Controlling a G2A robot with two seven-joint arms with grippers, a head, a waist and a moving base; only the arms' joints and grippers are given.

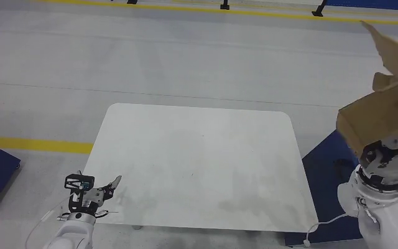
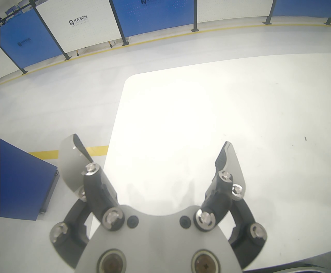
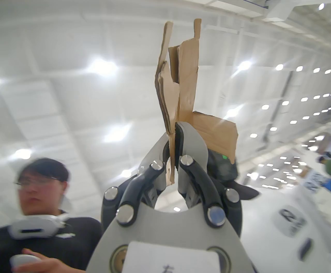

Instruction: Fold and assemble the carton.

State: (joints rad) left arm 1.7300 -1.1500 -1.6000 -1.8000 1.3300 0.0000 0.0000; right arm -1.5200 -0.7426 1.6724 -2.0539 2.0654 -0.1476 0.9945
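Note:
A partly opened brown carton (image 1: 373, 115) hangs in the air off the table's right side, raised well above the floor. My right gripper (image 3: 173, 129) is shut on the carton (image 3: 178, 82), pinching a lower edge so the cardboard flaps stick up past its fingers. In the top view the right arm (image 1: 376, 171) sits just below the carton. My left gripper (image 1: 107, 190) is at the table's near left corner, low over the white table (image 1: 199, 168), and stands open (image 2: 152, 150) with nothing between its fingers.
Blue low platforms lie beside the table at the right (image 1: 326, 174) and at the far left (image 1: 6, 165). A yellow floor line (image 1: 43, 145) runs to the table's left. Panel stands (image 2: 77, 23) line the far floor.

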